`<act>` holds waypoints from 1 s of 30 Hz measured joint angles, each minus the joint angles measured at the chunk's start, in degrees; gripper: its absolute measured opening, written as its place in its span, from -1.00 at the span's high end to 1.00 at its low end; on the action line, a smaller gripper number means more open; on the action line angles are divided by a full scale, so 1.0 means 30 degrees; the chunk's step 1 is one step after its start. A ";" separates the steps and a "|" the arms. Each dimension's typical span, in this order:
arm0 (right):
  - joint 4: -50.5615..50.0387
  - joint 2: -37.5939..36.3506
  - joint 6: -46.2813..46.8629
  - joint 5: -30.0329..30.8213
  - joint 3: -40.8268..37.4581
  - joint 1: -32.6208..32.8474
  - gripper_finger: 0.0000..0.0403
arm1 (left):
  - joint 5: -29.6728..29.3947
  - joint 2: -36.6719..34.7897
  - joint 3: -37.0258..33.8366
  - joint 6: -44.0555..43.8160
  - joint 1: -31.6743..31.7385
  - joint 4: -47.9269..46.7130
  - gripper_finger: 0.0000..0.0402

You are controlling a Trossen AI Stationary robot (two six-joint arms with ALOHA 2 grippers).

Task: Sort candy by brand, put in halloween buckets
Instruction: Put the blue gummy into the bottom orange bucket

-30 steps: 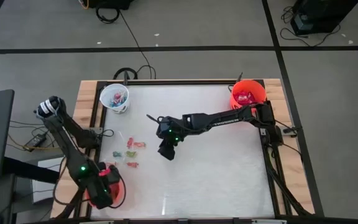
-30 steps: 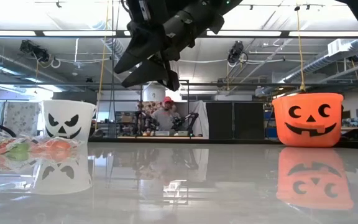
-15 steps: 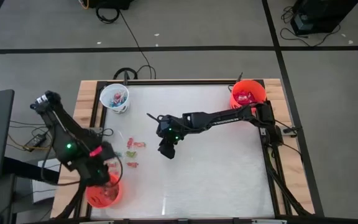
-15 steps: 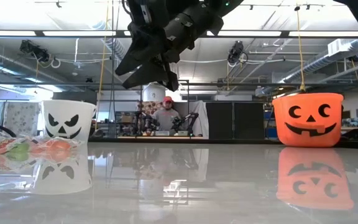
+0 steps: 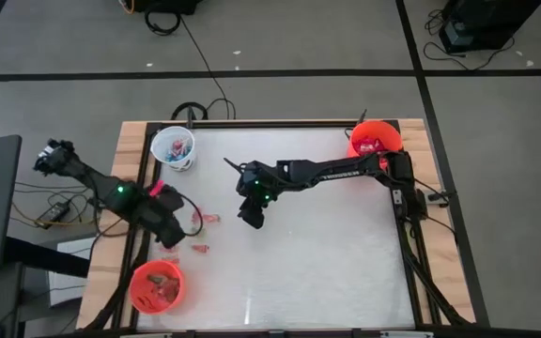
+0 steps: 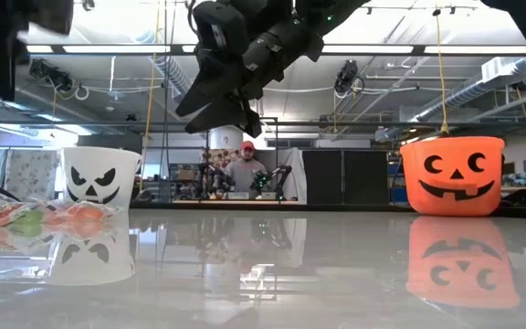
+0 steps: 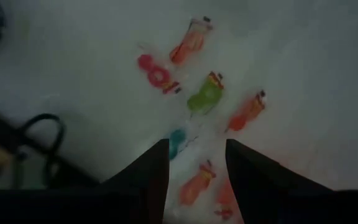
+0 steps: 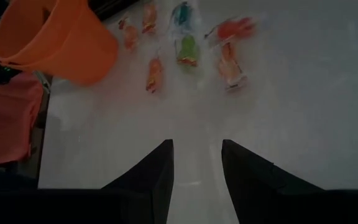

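Several small wrapped candy pieces (image 5: 203, 219), orange, red, green and blue, lie loose near the table's left edge; the low view shows them at its left (image 6: 27, 219). My left gripper (image 5: 171, 233) hangs part open well above them, pointing down, with candy (image 7: 205, 98) showing past its fingers (image 7: 196, 144). My right gripper (image 5: 252, 214) hovers part open over the middle of the table, slanting toward the candy (image 8: 187, 50). A white bucket (image 5: 174, 147) stands at the far left, one orange bucket (image 5: 375, 141) at the far right and another (image 5: 156, 286) at the near left.
The white bucket holds blue-wrapped pieces, and both orange buckets hold red pieces. The table's middle and right part is bare white surface (image 5: 327, 253). A wooden frame (image 5: 130, 160) borders the table. A person (image 6: 242, 169) sits far back in the room.
My left gripper has swung from above the near-left orange bucket toward the far edge, rising a little and turning, and now hangs over the loose candy. My right gripper has shifted slightly toward the far edge. The candy and the buckets have kept still.
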 joint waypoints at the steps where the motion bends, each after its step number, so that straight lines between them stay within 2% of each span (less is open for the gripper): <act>1: -0.0001 0.0000 -0.0030 -0.0100 0.0006 -0.0009 0.27 | 0.0122 -0.0663 -0.0815 -0.0169 0.0175 0.0680 0.19; 7: -0.0198 0.0000 -0.0530 -0.0132 0.0006 0.0093 0.27 | 0.1476 -0.3481 -0.4438 -0.2217 0.0363 0.1702 0.19; 11: -0.0191 0.0000 -0.1085 0.0449 0.0006 0.0173 0.28 | 0.1499 -0.3223 -0.4441 -0.1612 0.0341 0.2032 0.19; 14: -0.0198 0.0000 -0.1549 0.0533 0.0006 0.0165 0.27 | 0.1539 -0.2646 -0.4616 -0.0124 0.0341 0.3189 0.19; 21: -0.0293 0.0000 -0.2101 0.0511 0.0006 -0.0162 0.27 | 0.3329 -0.0521 -0.5306 0.1651 0.0370 0.4778 0.19; 30: -0.0314 0.0000 -0.2260 0.0380 0.0006 -0.0366 0.27 | 0.2629 0.2884 -0.5580 0.7259 0.0376 0.6356 0.19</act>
